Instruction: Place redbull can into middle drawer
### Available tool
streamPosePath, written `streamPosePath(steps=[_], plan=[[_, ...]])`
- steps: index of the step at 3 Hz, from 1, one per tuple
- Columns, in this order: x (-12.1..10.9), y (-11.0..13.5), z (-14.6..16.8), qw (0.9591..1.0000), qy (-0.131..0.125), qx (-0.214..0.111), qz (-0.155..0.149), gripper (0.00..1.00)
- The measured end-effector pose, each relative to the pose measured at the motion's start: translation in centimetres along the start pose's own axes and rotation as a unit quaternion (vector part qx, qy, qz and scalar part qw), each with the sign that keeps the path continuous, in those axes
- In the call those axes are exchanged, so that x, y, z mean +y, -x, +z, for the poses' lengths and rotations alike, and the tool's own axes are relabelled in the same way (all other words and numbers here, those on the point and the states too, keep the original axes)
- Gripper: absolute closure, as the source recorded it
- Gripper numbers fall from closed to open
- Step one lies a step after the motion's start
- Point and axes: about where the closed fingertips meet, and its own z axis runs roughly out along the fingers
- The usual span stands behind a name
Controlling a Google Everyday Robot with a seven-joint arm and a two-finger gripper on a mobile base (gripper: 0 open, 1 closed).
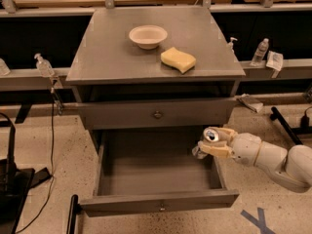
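My jaws cover most of the redbull can [211,135]; only its shiny top and a sliver of side show. My arm runs off the right edge. My gripper [210,143] hangs over the open middle drawer's [146,202] right wall, jaws clamped on the can.

most of the redbull can [210,135] is hidden by the claw [214,141] clasping it at the right wall of the middle drawer [161,206]; the arm [282,162] is cut off.

Gripper [208,144] clasps redbull can [210,135] — right edge of middle drawer [158,204].
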Motion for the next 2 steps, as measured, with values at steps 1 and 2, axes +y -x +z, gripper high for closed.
streamPosePath(steps=[1, 2], plan=[[-3.1, -4.7, -0.8, 0.9994, -0.024, 0.025, -0.005, 1.0], [-5.3, -10.5, -0.7, 0.9993, -0.028, 0.026, 0.002, 1.0]])
